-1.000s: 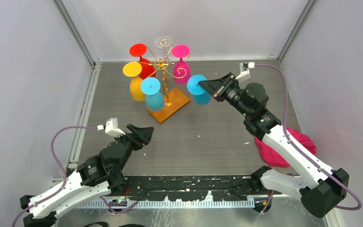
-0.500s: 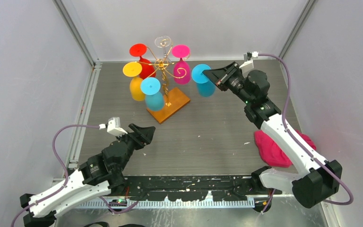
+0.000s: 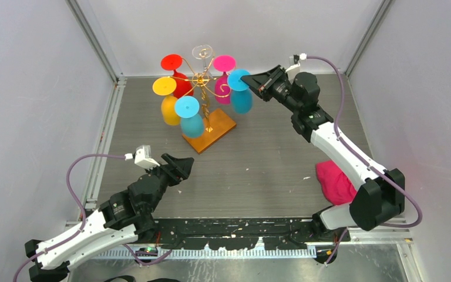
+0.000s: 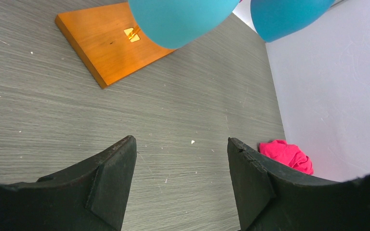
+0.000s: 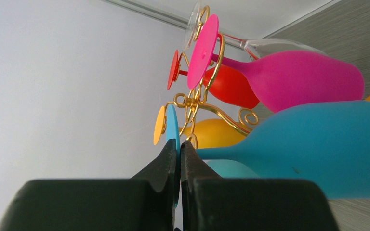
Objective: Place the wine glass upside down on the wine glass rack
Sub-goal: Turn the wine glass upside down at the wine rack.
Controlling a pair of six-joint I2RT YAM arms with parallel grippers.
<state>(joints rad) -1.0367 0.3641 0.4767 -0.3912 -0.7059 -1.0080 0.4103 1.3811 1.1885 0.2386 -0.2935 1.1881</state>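
Grips the blue wine glass [image 3: 242, 101] with the right end effector [image 3: 251, 84], jaws pressed fully together on the thin edge of the foot disc, plainly visible in the right wrist view. Holds it foot up and bowl down, a little tilted, in the air at the right side of the wine glass rack [image 3: 217, 129], just beside the pink glass [image 3: 224, 63] hanging there. Cannot tell about contact between the foot and the nearest gold scroll arm [image 5: 224, 117]; very near to it, apparently not yet seated.

Leaves the left end effector [image 3: 179, 166] low over the desk [image 3: 258, 164], jaws wide apart with nothing between them, well apart from the rack and not taking part.

Shows also other coloured glasses [image 3: 189, 120] already hanging upside down on the rack, and a pink cloth [image 3: 335, 183] on the desk at the right.

Judged as the hanging step: carrying almost done, placing not finished. Calls next for a small sideways slide toward the central stem of the rack, to bring the stem of the glass into a free wire loop and to set the foot disc on top of the wire. Asks for care near the pink bowl, close enough for a knock, and for a level foot before release. Only after that, opening of the jaws and a straight retreat, away from the rack.
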